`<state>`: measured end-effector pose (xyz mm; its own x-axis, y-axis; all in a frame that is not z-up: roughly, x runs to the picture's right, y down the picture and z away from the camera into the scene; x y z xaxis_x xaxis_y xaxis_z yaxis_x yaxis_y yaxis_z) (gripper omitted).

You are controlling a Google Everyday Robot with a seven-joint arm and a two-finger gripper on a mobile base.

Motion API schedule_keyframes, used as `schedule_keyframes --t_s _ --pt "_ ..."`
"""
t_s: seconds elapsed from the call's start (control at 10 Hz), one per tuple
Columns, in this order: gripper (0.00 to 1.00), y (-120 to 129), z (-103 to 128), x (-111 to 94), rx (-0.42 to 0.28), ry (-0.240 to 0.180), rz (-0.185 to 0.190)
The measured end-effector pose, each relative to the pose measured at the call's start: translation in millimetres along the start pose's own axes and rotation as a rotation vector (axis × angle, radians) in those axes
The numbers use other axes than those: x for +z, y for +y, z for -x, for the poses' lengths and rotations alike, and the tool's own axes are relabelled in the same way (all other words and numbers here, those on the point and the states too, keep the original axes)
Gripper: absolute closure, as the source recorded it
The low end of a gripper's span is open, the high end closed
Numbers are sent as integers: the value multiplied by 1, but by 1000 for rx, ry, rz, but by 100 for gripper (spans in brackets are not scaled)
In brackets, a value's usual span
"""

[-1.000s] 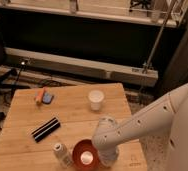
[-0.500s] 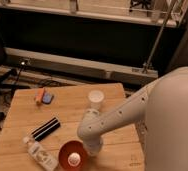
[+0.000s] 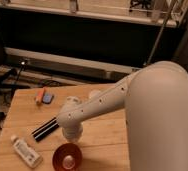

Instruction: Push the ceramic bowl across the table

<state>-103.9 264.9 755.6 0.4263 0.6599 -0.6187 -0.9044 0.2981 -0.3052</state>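
Observation:
The ceramic bowl [image 3: 67,156] is small, round and orange-red with a glossy inside. It sits near the front edge of the light wooden table [image 3: 104,137]. My gripper [image 3: 72,134] comes down at the end of the white arm, right behind the bowl's far rim and close to or touching it. The arm crosses the table from the right.
A small white bottle [image 3: 26,151] lies on its side left of the bowl. A black flat object [image 3: 44,129] lies behind it. Orange and blue items [image 3: 43,96] sit at the far left. A white cup [image 3: 94,93] shows partly behind the arm.
The arm has swung left and the bowl has slid left along the front of the table. The white bottle, upright earlier, has fallen over.

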Motion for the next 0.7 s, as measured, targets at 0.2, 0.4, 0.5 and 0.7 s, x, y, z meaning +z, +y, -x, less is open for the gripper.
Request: schedule_keyframes --t_s 0.2,0.4,0.5,0.7 --pt "100 -23 -28 -2 65 80 -77" --pt "100 -55 -62 -6 177 137 -152" --pt "100 -61 -72 -6 202 153 -163" --pt "100 -58 -90 -2 194 194 -153"
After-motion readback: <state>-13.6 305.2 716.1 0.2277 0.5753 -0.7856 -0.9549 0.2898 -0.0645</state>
